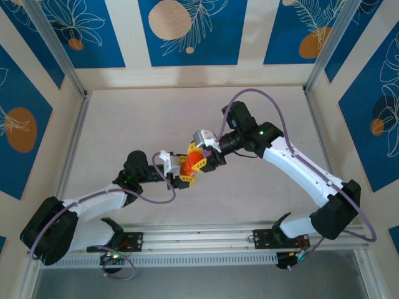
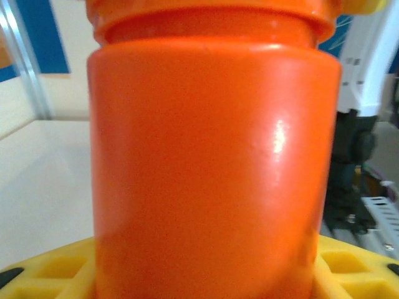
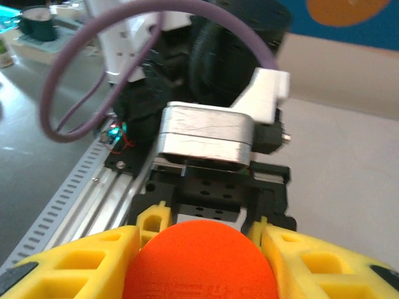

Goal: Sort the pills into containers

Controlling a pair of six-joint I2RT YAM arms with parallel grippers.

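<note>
Currently a glossy orange bottle [image 1: 194, 162] hangs above the tabletop [image 1: 124, 124]; left tool [image 1: 186, 173] clamps its body, right tool [image 1: 204, 159] its top, arms angled inward.

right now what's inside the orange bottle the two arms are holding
Its contents cannot be seen: the orange bottle has opaque walls, and what looks like a cap covers its top. The left fingers and right fingers clamp it from opposite sides.

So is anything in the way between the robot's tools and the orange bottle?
No, nothing visible is in the way. The left tool and the right tool both grip the orange bottle, their yellow fingers pressed against its sides.
</note>
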